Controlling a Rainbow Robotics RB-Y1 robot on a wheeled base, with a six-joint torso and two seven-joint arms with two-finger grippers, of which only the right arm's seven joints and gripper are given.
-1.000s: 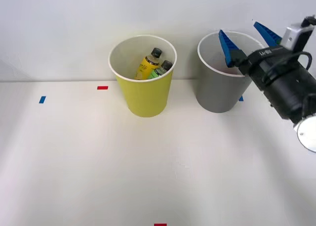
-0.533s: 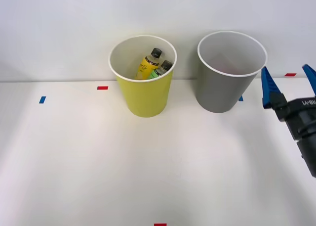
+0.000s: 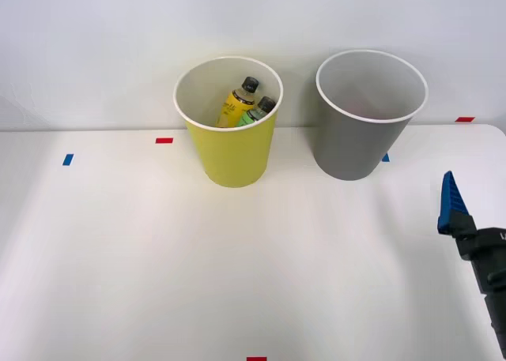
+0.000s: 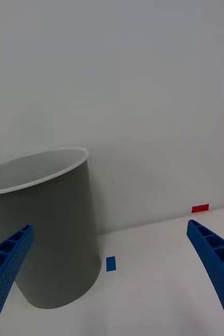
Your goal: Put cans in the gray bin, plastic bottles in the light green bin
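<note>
Pincer (image 4: 112, 283) spread wide, empty, at four o'clock from gray bin (image 3: 360, 140). Bottles (image 3: 247, 104) inside light green bin (image 3: 229, 152): probably light, smooth, best gripped mid-body.

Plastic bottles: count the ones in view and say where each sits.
2. The yellow-label bottle and the green-label bottle stand side by side inside the light green bin, black caps up. Others could be hidden lower in either bin.
</note>
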